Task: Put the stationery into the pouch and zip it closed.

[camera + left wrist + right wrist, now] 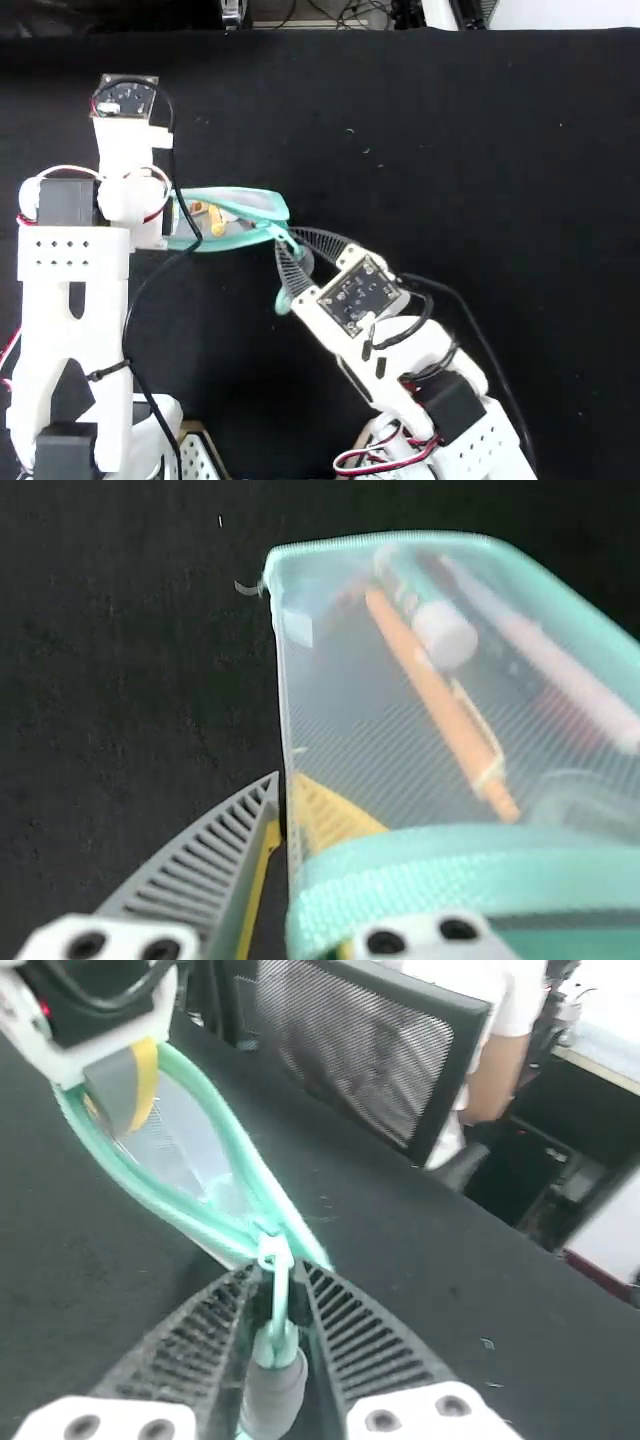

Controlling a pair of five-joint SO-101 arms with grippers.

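Pouch (232,218) is held above the counter (450,150), between the two arms. Orange pen (440,705) and glue stick (425,605) are already inside, so loading is judged done. The mouth still gapes open; zipping remains. Left gripper (285,785) has its fingers clamped on one pouch end. Right gripper (275,1275) has its fingers pinched on the zip pull (273,1258) at the opposite end.
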